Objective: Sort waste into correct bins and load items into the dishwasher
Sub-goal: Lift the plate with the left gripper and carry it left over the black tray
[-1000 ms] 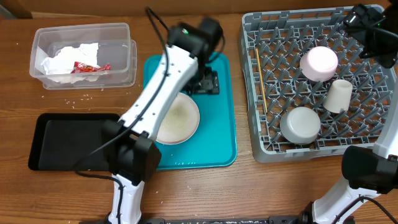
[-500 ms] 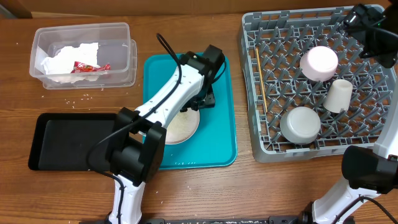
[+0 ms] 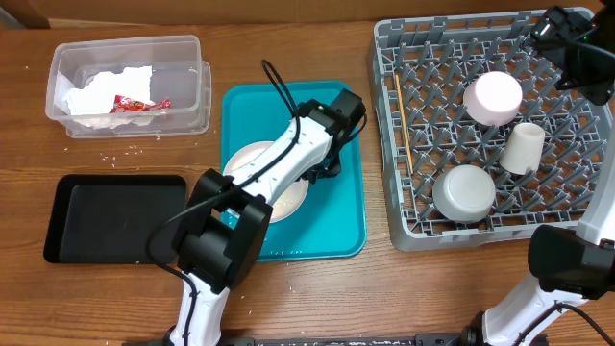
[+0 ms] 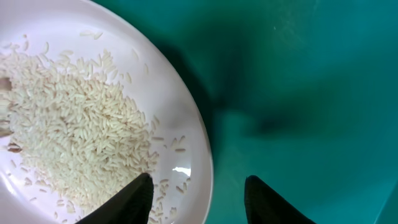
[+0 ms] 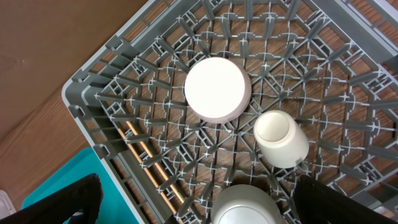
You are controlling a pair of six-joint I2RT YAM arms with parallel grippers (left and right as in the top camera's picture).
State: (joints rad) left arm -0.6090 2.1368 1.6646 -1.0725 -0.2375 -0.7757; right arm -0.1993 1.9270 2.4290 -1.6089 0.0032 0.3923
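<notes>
**Astride the plate rim, jaws not yet shut**

Working with the left gripper (image 4: pixel 198 185), low over the teal tray (image 3: pixel 341 216), at the edge of the plate (image 4: pixel 186 124) on the rack's side. Jaws apart, grasping nothing. One fingertip (image 4: pixel 134 199) over the inside of the plate, above the rice (image 4: pixel 74 130); the other (image 4: pixel 267 202) over bare tray just outside. Rim between the two, touching neither as far as can be seen, and running crosswise to the closing line, so well set for a pinch. No long axis to reckon with on a round plate, only the curve of the rim, met here about square.

Judged as the pick-up of the plate, with rice to tip out before racking. Probably bound for the black tray (image 3: pixel 115 216) off to the left rather than the clear tub (image 3: pixel 125 43), home to the napkin (image 3: pixel 91 94) and red wrapper (image 3: pixel 130 104). Worth keeping the plate level once lifted, lest grains slide off.

Right gripper (image 5: pixel 196 186): spread wide, holding nothing, up over the far corner of the rack (image 3: pixel 384 144), well apart from the plate and plainly the farther arm. Already racked: dish (image 3: pixel 493 98), cup (image 3: pixel 522 147), bowl (image 3: pixel 464 192), and chopsticks (image 3: pixel 403 125) along the rack's left side.
</notes>
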